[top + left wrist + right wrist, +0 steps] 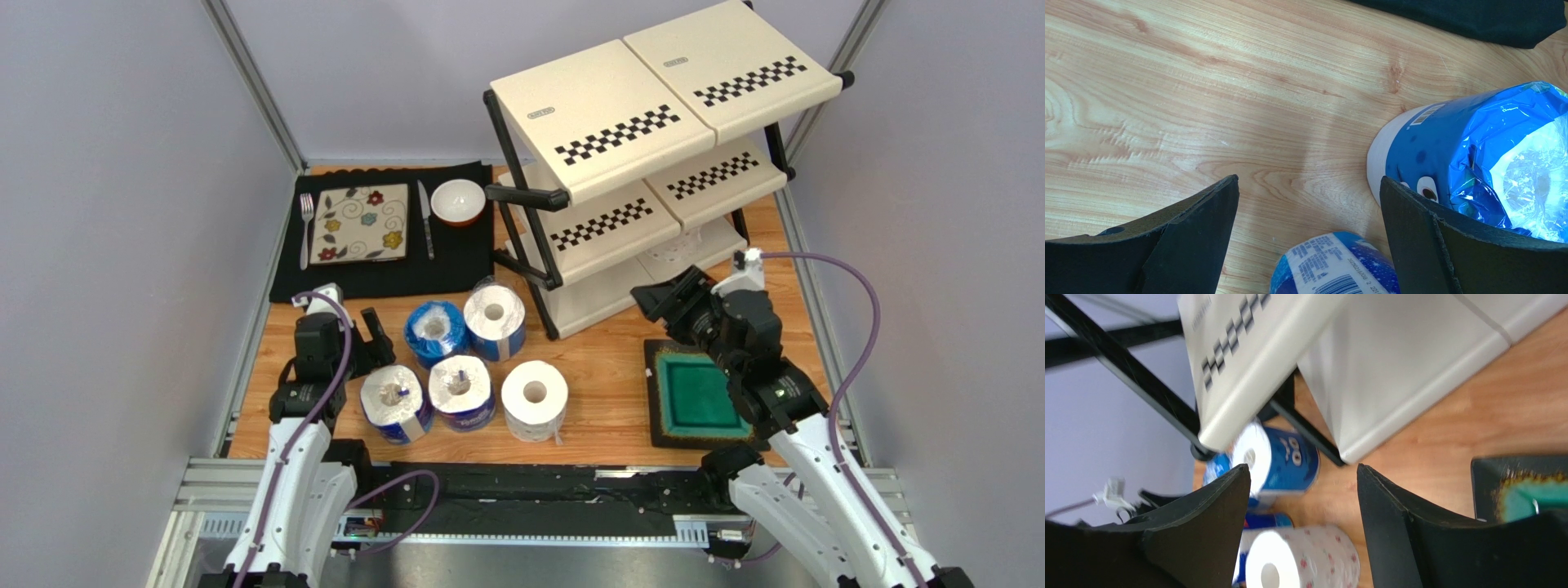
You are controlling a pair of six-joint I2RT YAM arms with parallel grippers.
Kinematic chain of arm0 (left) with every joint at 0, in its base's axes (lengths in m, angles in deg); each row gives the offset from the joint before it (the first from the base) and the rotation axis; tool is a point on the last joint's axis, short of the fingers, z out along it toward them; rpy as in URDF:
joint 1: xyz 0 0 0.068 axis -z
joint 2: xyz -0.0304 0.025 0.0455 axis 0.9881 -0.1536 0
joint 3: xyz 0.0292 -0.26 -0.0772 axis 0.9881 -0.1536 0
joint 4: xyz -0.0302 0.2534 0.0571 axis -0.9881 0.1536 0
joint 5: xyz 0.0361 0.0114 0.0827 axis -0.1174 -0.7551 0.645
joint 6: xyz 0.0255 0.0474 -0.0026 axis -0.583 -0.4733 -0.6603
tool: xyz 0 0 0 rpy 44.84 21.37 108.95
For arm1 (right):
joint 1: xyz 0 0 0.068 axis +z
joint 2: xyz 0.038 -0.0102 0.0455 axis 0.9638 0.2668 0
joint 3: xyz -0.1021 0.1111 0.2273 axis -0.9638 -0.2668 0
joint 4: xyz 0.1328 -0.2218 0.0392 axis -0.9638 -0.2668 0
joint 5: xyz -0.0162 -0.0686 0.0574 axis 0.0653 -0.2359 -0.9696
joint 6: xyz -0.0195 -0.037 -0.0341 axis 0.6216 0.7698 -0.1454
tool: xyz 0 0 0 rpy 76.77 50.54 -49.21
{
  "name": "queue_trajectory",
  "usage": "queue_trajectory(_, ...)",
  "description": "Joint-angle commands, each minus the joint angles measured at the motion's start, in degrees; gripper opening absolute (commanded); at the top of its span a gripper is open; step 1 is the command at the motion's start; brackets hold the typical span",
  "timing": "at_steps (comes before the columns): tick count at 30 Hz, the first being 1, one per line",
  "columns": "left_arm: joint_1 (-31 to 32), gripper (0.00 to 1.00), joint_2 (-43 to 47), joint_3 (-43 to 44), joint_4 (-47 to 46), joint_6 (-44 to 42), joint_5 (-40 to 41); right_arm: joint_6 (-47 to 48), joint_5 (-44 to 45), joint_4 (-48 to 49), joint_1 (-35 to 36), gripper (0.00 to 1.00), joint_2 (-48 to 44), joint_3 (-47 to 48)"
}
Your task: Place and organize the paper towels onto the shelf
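On the wooden table, left of the shelf, I see five paper towels standing in a cluster. My left gripper sits beside them, fingers apart and empty. My right gripper, near the shelf's lowest tier, also gapes empty.

Five paper towels standing on the counter: four in blue wrappers, plus one white roll with a faint flower print. One shelf, of three tiers. One green tray. One black mat, bearing one plate, one fork, one knife and one bowl. Two pincers in all: left pincer and right pincer, each with two black fingers.
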Motion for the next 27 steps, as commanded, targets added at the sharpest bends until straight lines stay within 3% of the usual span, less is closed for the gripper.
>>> queue_trajectory(1, 0.0, 0.93, 0.05, 1.12, -1.01, -0.56, -0.45, -0.92, 4.63, -8.61, 9.92, 0.68, 2.5, 0.33)
queue_trajectory(5, 0.0, 0.93, 0.14, 1.12, -0.92, -0.56, -0.45, -0.92, 10.68, -9.31, 24.49, 0.68, 10.48, 2.42)
queue_trajectory(8, -0.08, 0.93, 0.05, 1.12, -1.01, -0.56, -0.45, -0.83, 14.2, -9.75, 31.45, 0.68, 14.89, 4.54)
queue_trajectory(16, 0.0, 0.93, 0.14, 1.04, -0.83, -0.56, -0.45, -1.01, 11.84, -6.68, 36.75, 0.7, 18.33, 5.51)
queue_trajectory(27, 0.0, 0.93, 0.22, 1.04, -0.92, -0.56, -0.53, -0.22, 8.5, -3.69, 38.6, 0.76, 24.13, 6.21)
